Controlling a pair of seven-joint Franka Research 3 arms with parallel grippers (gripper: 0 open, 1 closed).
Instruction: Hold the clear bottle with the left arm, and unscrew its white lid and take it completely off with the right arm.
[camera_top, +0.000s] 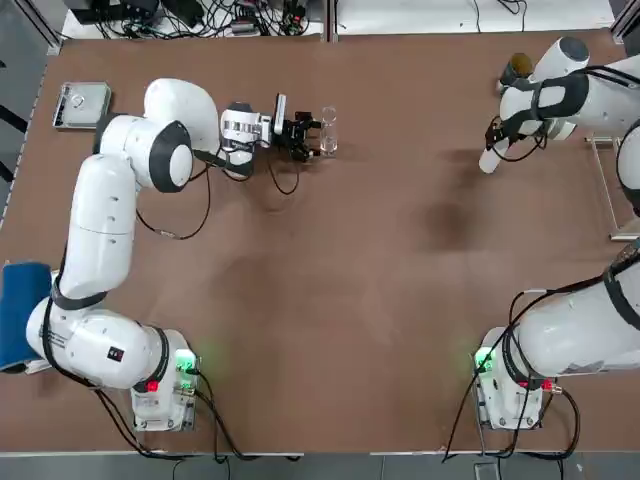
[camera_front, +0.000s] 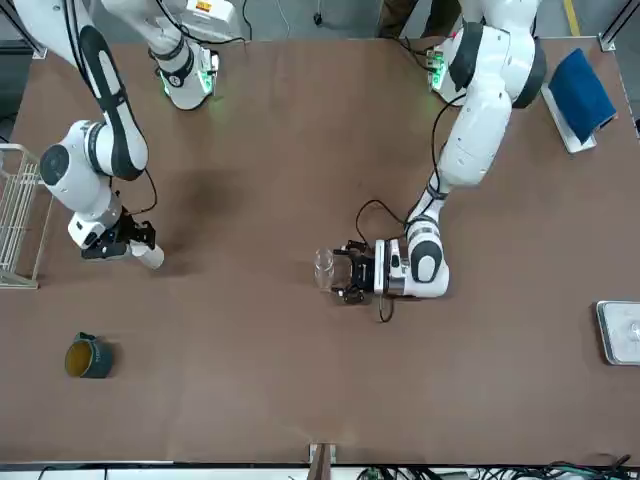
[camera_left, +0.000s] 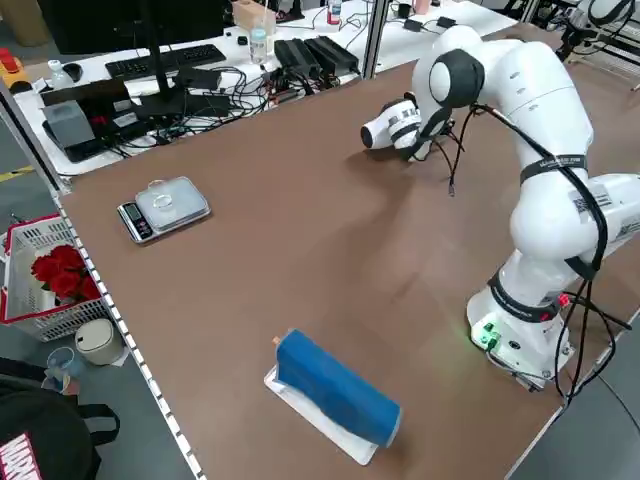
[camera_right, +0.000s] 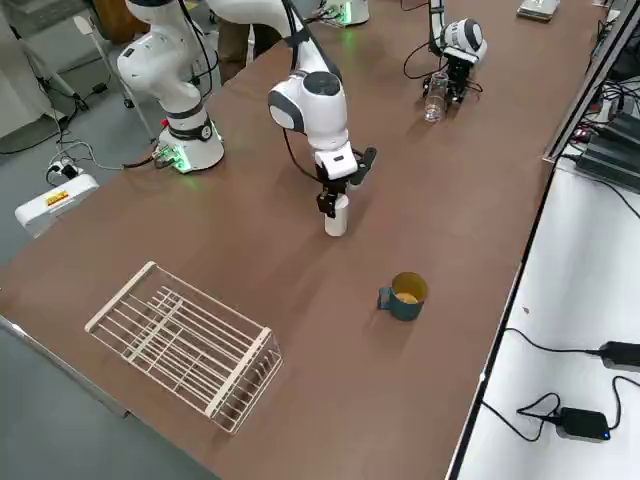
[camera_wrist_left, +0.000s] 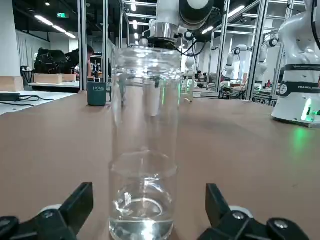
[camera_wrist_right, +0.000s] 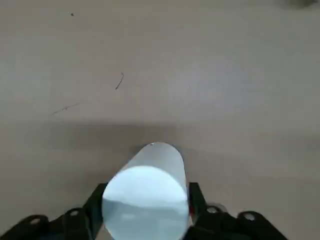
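The left claw (camera_top: 316, 135) stands spread around the foot of the clear bottle (camera_wrist_left: 143, 150), well out over the worktop (camera_top: 330, 270), with a gap on either side of the glass; it grips nothing. The bottle stands upright, its mouth uncapped.

Farther left than that claw, a silver-topped scale (camera_top: 83, 106) lies near the worktop's left edge, level with the claw or slightly beyond it. Well back from the claw, toward the robot, a blue cloth (camera_left: 338, 388) rests on a white pad (camera_left: 322, 419), also by the left edge. The left arm (camera_top: 105, 225) reaches between these two, its base near the robot's edge; a small dark label on the base is too small to read.

To the bottle's right, a broad stretch of bare worktop opens up, running to the far edge and back between the two arm bases. Only shadows fall there.

Across that stretch is the right claw (camera_right: 346, 185), with the white lid (camera_right: 337, 215) at its tip, off the bottle and well apart from it. It pinches the lid. The lid is plain, with no writing visible.

Beyond the right claw, toward the far edge, stands a dark teal mug (camera_right: 404, 296), yellowish inside; pale lettering on its side is too small to read surely. Farther right, a white wire rack (camera_right: 190, 342) takes up room beside the worktop's right edge.
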